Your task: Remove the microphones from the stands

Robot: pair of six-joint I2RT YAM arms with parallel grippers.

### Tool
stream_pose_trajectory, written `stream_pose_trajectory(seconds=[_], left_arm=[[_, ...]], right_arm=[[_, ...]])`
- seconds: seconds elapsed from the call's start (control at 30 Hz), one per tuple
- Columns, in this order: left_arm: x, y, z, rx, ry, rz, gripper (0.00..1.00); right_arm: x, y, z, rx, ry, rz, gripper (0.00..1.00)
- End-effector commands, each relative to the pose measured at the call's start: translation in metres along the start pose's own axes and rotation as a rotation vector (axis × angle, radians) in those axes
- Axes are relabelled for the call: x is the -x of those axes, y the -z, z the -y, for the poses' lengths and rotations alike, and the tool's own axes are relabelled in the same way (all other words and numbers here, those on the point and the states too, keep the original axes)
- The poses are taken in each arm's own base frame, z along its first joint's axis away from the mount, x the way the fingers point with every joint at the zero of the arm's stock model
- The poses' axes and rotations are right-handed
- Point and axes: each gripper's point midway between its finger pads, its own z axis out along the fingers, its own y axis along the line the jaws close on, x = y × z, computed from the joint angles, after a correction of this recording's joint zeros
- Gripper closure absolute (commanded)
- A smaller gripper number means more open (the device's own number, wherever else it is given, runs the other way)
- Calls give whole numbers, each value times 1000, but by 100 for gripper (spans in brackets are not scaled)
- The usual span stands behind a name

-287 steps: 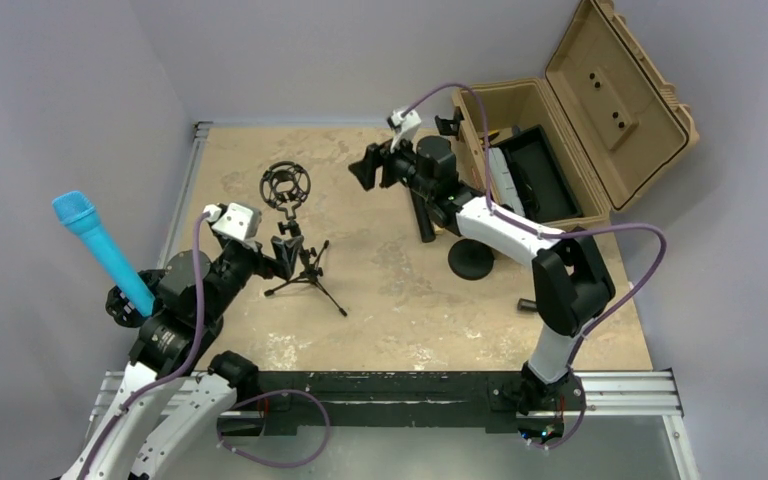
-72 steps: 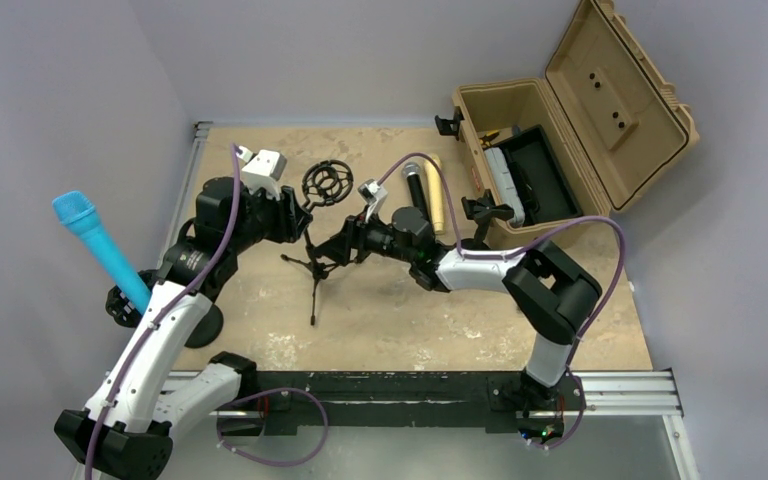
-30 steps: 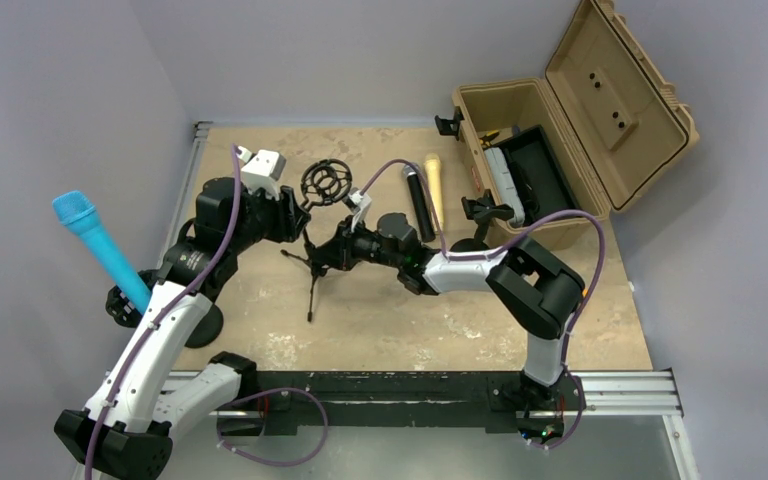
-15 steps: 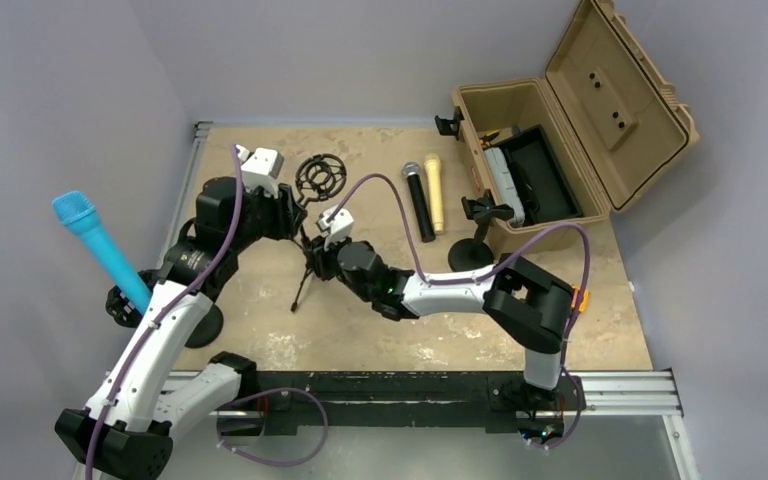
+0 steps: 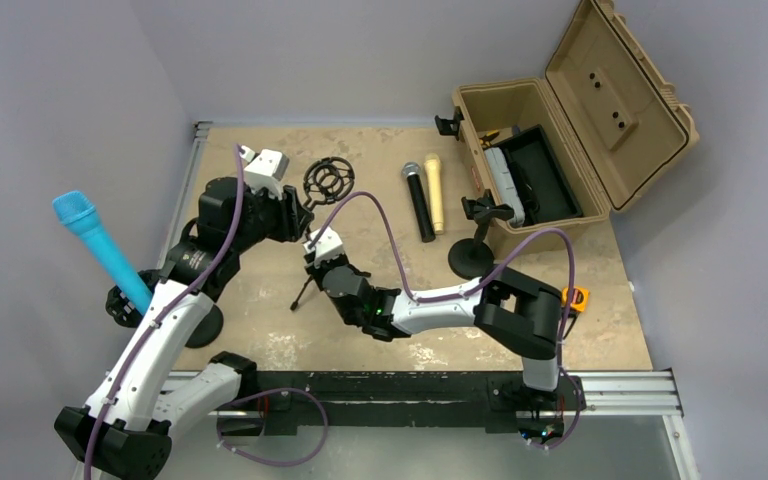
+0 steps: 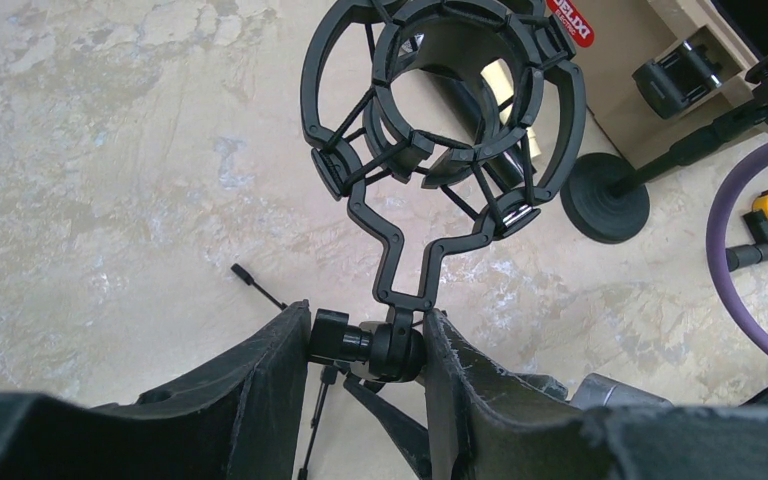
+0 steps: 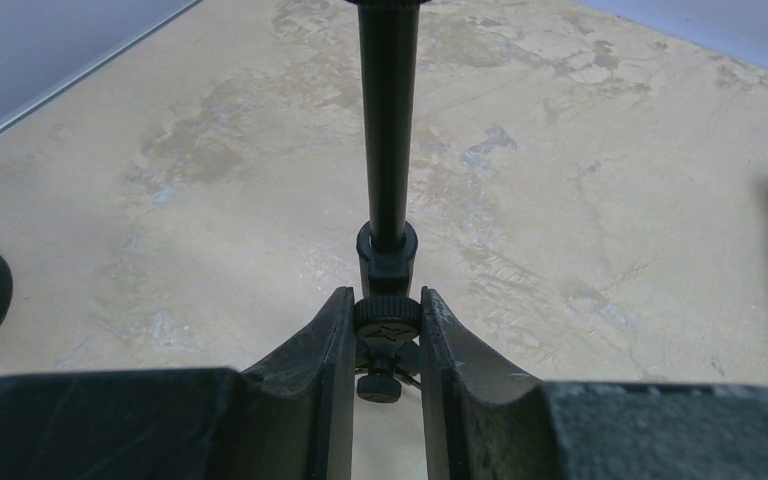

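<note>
A small black tripod stand carries an empty ring-shaped shock mount. My left gripper is shut on the stand's swivel joint just under the mount. My right gripper is shut on the knurled collar at the foot of the stand's pole. A black microphone and a gold one lie side by side on the table. A blue microphone stands tilted in a holder at the far left.
An open tan case sits at the back right. A round-based clip stand is in front of it, with a yellow tape measure nearby. The blue microphone's round base is by my left arm. A purple cable loops over the table.
My right arm swung from beside the stand round to its near side and now grips the collar low on the pole. The stand's legs shifted slightly. My left gripper closed on the swivel joint.
</note>
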Motion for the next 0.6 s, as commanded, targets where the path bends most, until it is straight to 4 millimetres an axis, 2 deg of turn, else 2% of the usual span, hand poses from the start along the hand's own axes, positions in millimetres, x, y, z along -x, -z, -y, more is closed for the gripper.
stream_pose_trajectory(seconds=[0.0,0.03,0.17,0.3,0.43,0.5,0.57], left_arm=[[-5,3,11,-50,23,-16,89],[-5,3,12,-50,23,-18,89],[-5,3,12,-53,23,-16,90],[-5,2,13,-54,18,-16,89],[-4,4,14,-58,15,-9,89],[-4,5,15,-63,14,-7,90],[-5,4,15,-61,14,-10,90]], right_arm=[[19,-9,17,-65,-37,62,100],[18,-8,14,-48,-48,57,96],[19,1,0,76,-122,48,54],[21,15,-10,209,-247,31,33],[33,28,-18,393,-389,11,24],[43,37,-18,499,-429,20,23],[57,48,-15,608,-542,22,24]])
